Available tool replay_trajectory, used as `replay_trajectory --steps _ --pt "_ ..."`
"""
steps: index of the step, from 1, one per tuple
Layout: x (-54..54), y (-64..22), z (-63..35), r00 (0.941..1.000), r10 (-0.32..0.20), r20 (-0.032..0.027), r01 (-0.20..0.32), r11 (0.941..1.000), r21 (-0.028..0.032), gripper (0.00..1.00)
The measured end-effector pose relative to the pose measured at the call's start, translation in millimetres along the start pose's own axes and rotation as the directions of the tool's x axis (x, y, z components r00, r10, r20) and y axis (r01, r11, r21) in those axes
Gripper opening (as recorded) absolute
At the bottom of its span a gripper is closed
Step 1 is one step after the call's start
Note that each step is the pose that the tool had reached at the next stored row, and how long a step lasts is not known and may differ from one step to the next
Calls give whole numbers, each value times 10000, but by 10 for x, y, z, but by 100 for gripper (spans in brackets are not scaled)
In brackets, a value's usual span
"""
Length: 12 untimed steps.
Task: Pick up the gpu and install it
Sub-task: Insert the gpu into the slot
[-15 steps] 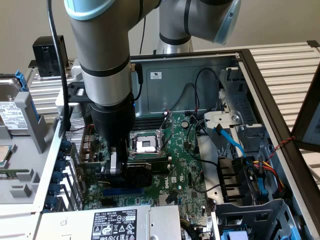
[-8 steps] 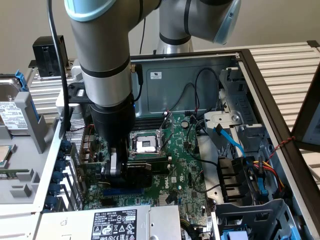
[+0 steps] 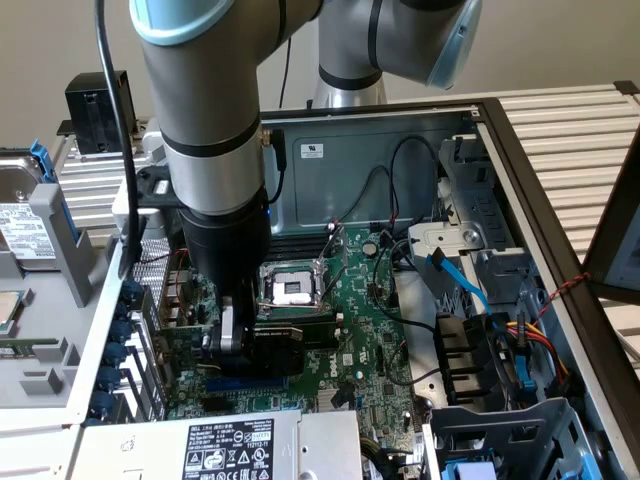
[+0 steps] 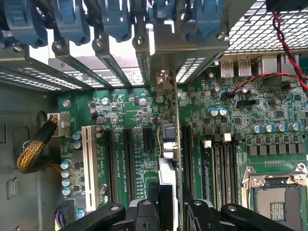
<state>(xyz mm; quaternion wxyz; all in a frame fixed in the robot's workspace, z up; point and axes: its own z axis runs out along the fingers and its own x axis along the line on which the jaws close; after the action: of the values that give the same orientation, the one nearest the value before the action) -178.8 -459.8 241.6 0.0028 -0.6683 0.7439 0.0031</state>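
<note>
gpu point(image 4: 168, 144) gripped between fingers point(image 4: 144, 214), over motherboard point(image 4: 120, 108)

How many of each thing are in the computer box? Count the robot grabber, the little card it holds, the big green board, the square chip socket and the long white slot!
gripper: 1
gpu, held in the gripper: 1
motherboard: 1
CPU socket: 1
long white slot: 1
Total: 5

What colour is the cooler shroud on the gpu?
Black. The shroud of the gpu shows best in the exterior view.
</note>
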Motion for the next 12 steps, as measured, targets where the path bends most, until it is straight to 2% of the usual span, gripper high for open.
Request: replay_trajectory --steps 12 --pt "-1 9 0 10000 -2 -1 2 10000 -1 28"
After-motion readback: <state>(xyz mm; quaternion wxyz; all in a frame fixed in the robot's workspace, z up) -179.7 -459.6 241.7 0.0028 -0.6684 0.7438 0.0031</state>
